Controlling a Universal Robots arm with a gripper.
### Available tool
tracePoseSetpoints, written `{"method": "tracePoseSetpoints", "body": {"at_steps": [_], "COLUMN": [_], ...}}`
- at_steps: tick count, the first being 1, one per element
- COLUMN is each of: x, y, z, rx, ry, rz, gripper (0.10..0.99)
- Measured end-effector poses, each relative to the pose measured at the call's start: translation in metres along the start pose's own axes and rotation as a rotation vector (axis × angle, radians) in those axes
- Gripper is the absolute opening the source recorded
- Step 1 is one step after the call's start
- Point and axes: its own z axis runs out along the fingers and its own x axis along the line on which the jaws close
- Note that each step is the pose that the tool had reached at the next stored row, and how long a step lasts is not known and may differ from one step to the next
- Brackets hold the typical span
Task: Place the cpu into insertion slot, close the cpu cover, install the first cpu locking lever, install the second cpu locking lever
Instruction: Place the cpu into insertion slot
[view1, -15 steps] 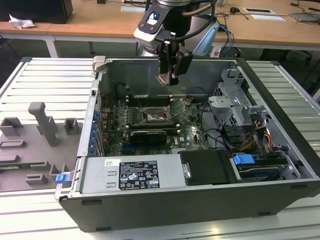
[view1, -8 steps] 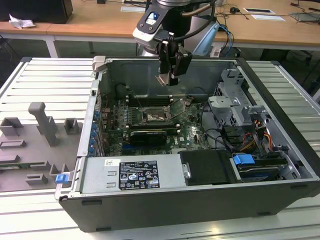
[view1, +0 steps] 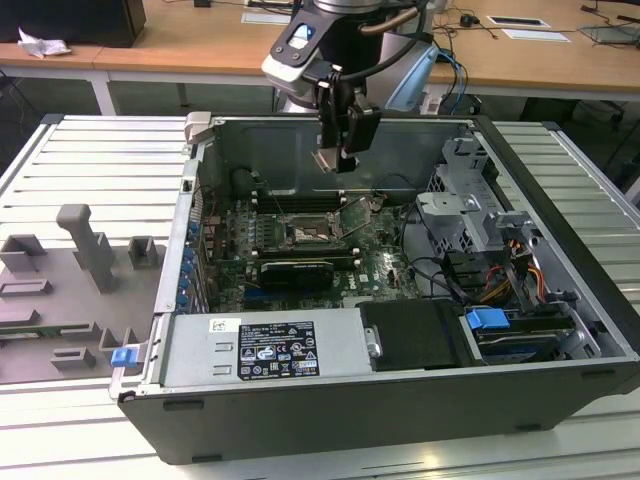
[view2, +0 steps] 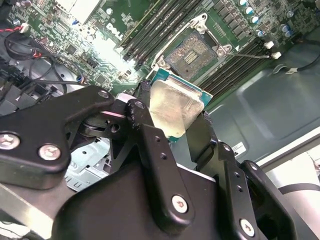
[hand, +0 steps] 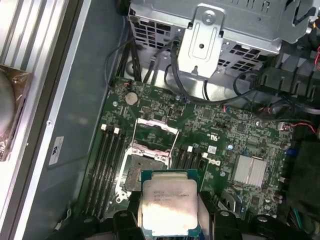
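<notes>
My gripper (view1: 337, 150) hangs above the motherboard inside the open computer case (view1: 560, 250), shut on the cpu. In both wrist views the cpu (hand: 169, 197) (view2: 175, 102) is a flat square chip with a dull silvery top and a green edge, pinched on two sides between the black fingers (hand: 131, 212). The insertion slot (hand: 141, 172) (view2: 191, 50) (view1: 303, 233) lies below and slightly ahead of the chip, bare, with its dark contact field showing. The cpu cover (hand: 156, 134) stands flipped open at the socket's right side in the exterior view.
Long black memory slots (hand: 107, 165) flank the socket. A black expansion card (view1: 295, 272) lies in front of it, the power supply (view1: 265, 350) nearer still. A metal drive cage (view1: 470, 210) with cables fills the exterior view's right. Grey fixtures (view1: 85, 250) stand outside the case.
</notes>
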Motion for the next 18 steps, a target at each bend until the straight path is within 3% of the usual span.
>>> {"method": "tracePoseSetpoints", "body": {"at_steps": [7,14,18], "x": [0.0000,0.0000,0.0000], "y": [-0.0001,-0.0002,-0.0002], "z": [0.0010,0.0026,0.0038], "rx": [0.000,0.001,0.000], "ry": [-0.0041,-0.0107,-0.0118], "rz": [0.055,0.161,0.182], "gripper": [0.529,0.529,0.529]}}
